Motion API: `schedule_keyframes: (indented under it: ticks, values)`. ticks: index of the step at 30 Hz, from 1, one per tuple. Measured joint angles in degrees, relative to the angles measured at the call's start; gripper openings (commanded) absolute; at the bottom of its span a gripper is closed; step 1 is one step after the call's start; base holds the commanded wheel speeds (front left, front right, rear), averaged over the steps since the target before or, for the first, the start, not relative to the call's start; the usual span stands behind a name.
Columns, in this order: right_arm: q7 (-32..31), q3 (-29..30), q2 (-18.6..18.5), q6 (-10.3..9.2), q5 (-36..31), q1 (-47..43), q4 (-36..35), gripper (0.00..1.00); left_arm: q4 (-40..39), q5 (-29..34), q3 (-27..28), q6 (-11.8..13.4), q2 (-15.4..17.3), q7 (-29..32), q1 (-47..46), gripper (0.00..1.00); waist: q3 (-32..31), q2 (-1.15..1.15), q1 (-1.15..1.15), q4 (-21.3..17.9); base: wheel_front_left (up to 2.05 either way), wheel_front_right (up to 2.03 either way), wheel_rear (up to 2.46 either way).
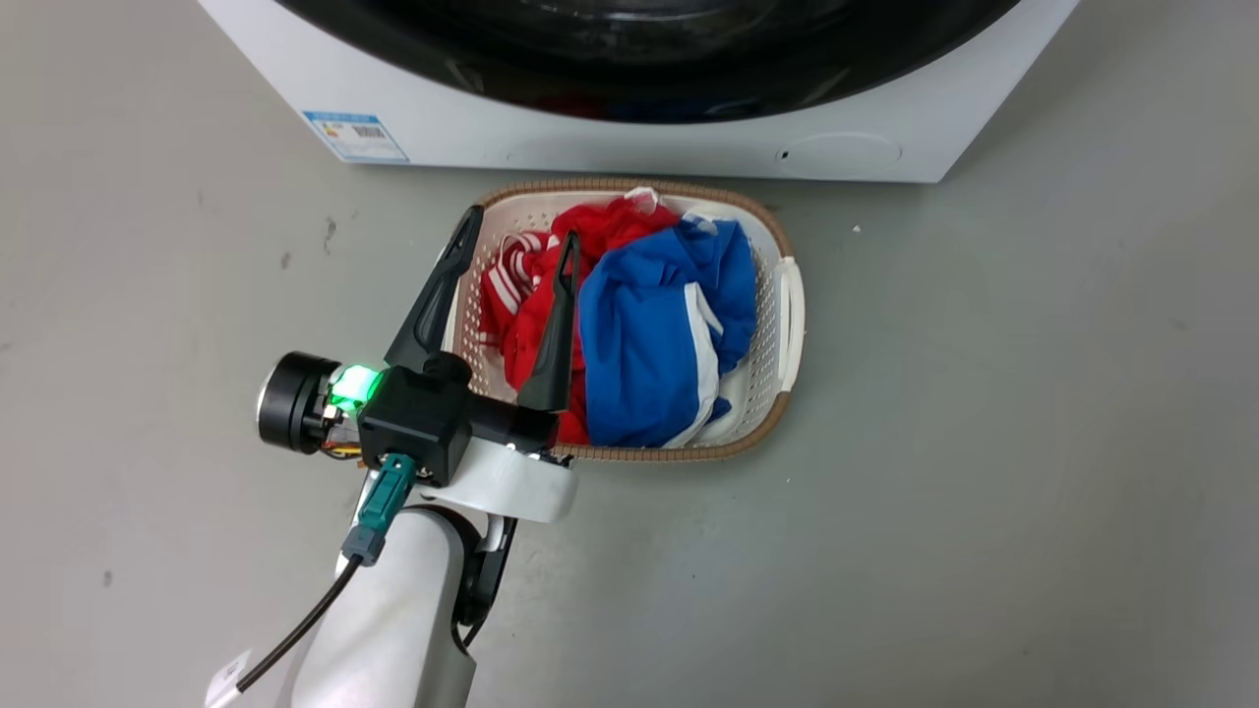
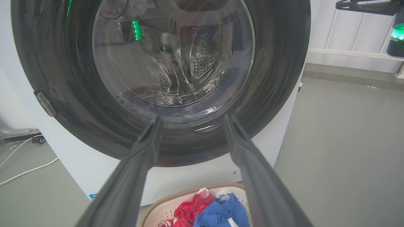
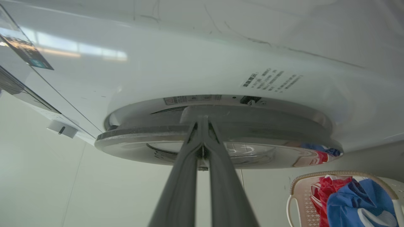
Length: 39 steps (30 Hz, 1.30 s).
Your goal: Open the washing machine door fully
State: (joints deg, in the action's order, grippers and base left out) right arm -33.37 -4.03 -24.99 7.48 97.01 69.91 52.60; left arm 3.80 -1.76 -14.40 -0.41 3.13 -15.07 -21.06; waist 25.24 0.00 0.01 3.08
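Left gripper [image 1: 521,226]: two long dark fingers spread well apart, holding nothing; it hung over the left rim of the laundry basket [image 1: 790,295], fingers pointing toward the washing machine [image 1: 590,147]. In its own wrist view the fingertips framed the lower part of the glass bowl without touching it.

Right gripper [image 3: 202,121]: fingers drawn together, tips set at the door's outer rim; whether they pinched any part of it could not be told.

Washing machine door [image 2: 277,78]: large glossy black disc with a clear bulging centre, the perforated steel drum [image 2: 202,60] visible through it. It lay flat to the machine's white front, hinge side unclear; a narrow shadowed seam showed behind its rim in the right wrist view.

Laundry basket: white perforated plastic with a brown woven edge, standing on the grey floor [image 1: 1033,442] just before the machine's lower front edge. Contents: red garment [image 1: 610,231] on the left side, blue garment [image 1: 649,344] on the right.

Energy label [image 1: 356,136]: at the front's lower left corner.

Small round flap [image 1: 841,149]: at the lower right corner.
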Motion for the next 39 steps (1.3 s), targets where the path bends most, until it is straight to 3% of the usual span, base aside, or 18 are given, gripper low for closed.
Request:
schedule_keyframes:
  ticks: [8,20,29,39]
  values:
    - [-0.8,-5.6,2.2,0.00,-4.4,10.0,5.4,0.00,-0.7,0.0,-1.7,0.8,-0.1,0.0,-1.7,1.00,3.4,0.00,0.00,1.2,0.00,0.00,0.00]
    - [-0.9,-8.4,3.4,0.00,-7.7,17.0,9.7,0.00,-1.7,-0.3,-2.5,2.5,-0.2,0.0,-3.2,1.00,7.2,0.00,0.00,2.0,0.00,0.00,0.00]
    - [-7.6,-8.9,3.0,0.00,-7.0,15.4,7.4,0.00,-1.3,0.0,-2.5,3.0,-0.2,0.0,-3.4,1.00,7.2,0.00,0.00,1.5,0.00,0.00,0.00]
    - [-16.1,-10.5,3.0,0.00,-5.6,5.9,2.6,0.00,0.7,-0.7,-2.2,2.4,-0.2,0.0,-2.3,1.00,3.4,0.00,-0.01,0.8,0.00,0.00,0.00]
